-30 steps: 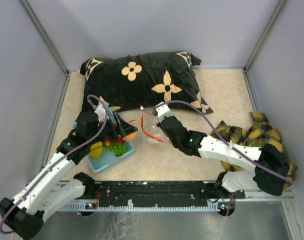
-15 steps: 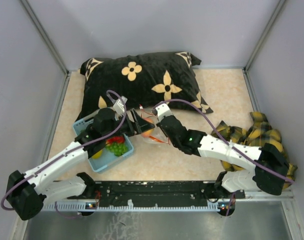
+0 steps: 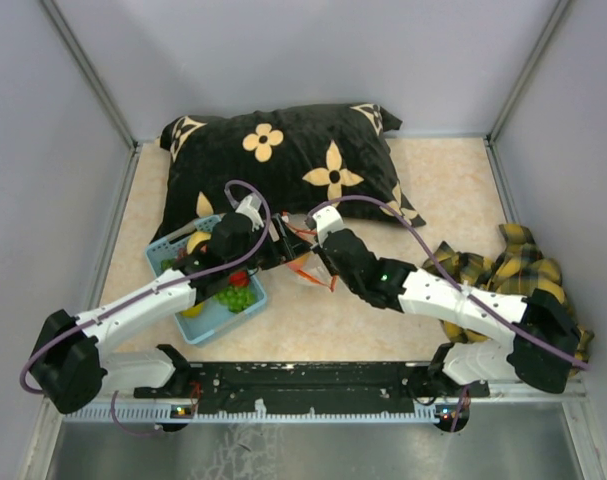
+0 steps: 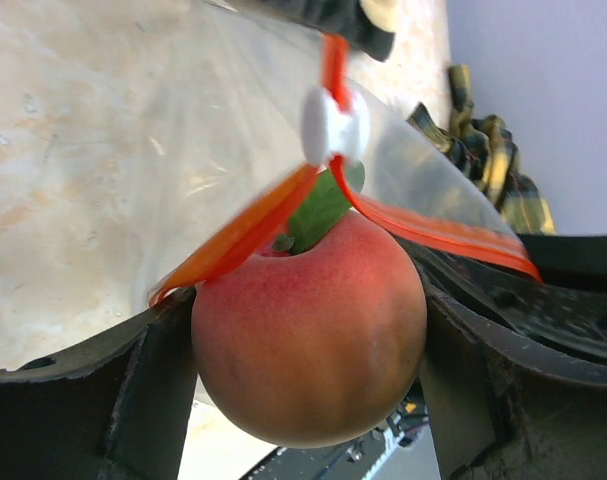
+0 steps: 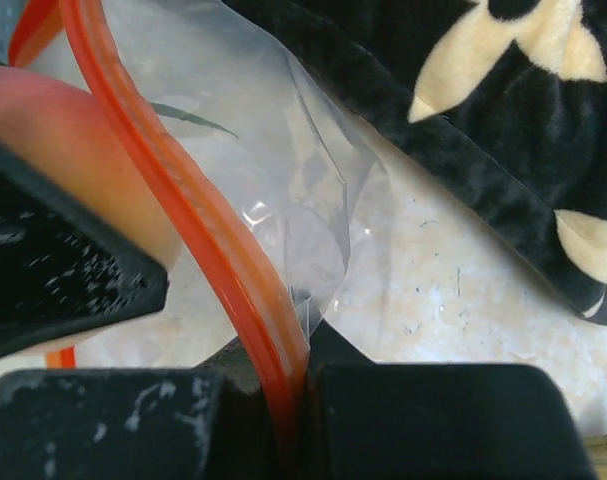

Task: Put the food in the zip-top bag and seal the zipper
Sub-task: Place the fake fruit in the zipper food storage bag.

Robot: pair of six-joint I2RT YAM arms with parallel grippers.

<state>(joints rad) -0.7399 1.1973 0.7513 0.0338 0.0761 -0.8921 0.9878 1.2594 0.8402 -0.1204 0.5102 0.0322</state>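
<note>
Two-arm job here: right hand (image 5: 286, 405) is pinched tight on the zipper (image 5: 173, 190), one lip only by the look of it. That props the mouth of the zip-top bag (image 5: 293, 140) up and open, centre of the overhead view, just below the pillow (image 3: 283, 160).

Opposite it, left hand (image 4: 308, 375) is clamped on the peach (image 4: 308, 330), one finger per flank, leaf end pointing into the mouth. In its wrist view the peach sits low-centre, right where the two red lips fork from the white slider (image 4: 333, 122). Reads as mid-insertion: fruit at the opening, not clearly inside.

Rest of the food, green grapes (image 3: 235, 297), a strawberry (image 3: 239, 279) and a yellow piece (image 3: 191, 306), sits in the blue basket (image 3: 215, 322), lower left of centre on the desk (image 3: 453, 190).

Materials:
- Bag: thin, clear, crinkly film. Floppy, hence the propping.
- Zipper: stiffer orange-red ridge, a decent pinch point.
- Peach: round, smooth, matte, hard-looking. Probably rolls if released short of the mouth.
- Pillow: soft dark fabric, cream flower print.
</note>
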